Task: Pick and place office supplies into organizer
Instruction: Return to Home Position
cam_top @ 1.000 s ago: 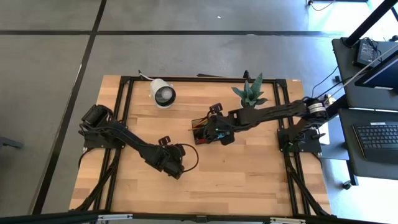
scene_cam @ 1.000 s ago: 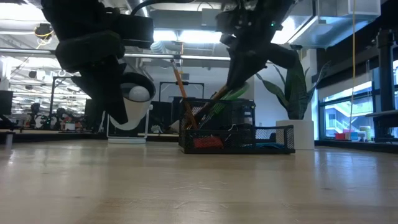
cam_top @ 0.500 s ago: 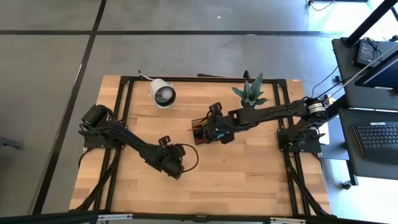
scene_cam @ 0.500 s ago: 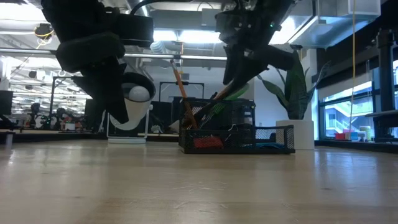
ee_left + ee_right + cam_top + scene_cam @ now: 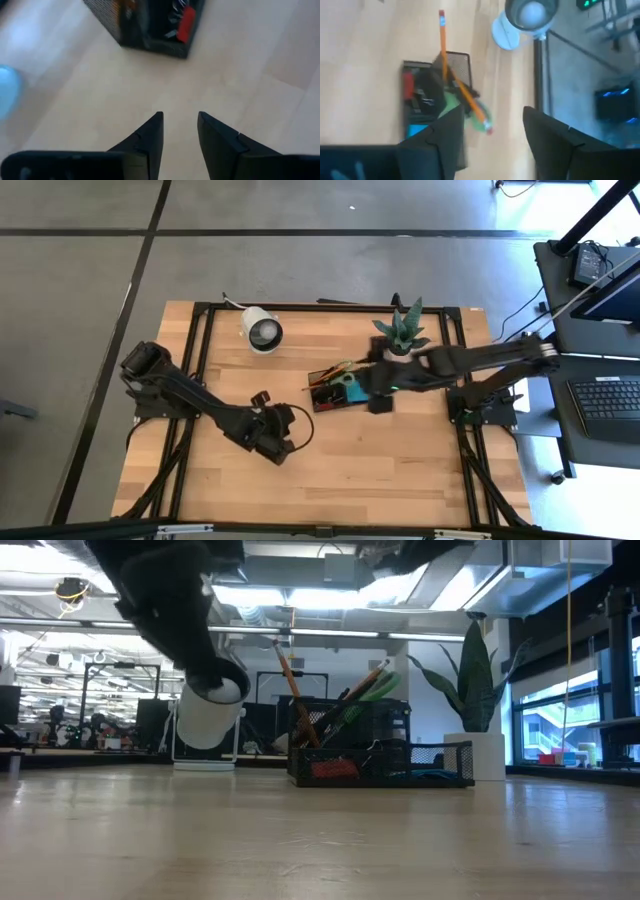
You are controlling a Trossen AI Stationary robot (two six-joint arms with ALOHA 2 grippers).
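**On the table: supplies in the organizer, both grippers empty**

On the wooden table (image 5: 400, 470), the black mesh organizer (image 5: 335, 392) stands near the middle, close to the potted plant (image 5: 402, 330). A white lamp (image 5: 262, 330) stands well apart from it, nearer the left arm's side.

Two orange pencils (image 5: 441, 45) lean out of the organizer's tall compartment, and one rises well above the rim. The green-handled scissors (image 5: 372, 690) slant out of the same compartment beside them. In the low front section lie a red-tipped marker (image 5: 408, 85) and a small blue pad (image 5: 415, 131). Dark items lie among them, too blurred to name.

The left gripper (image 5: 179, 117) hangs over bare wood, well apart from the organizer, which shows ahead of it. Its fingers (image 5: 150, 140) are spread a little, with only table between them.

The right gripper (image 5: 492, 112) is raised above the table, looking down on the organizer and the lamp. Its fingers (image 5: 547, 135) stand wide apart and carry nothing. From overhead, the right arm reaches in from the table's right edge and ends just beside the organizer, near the plant.
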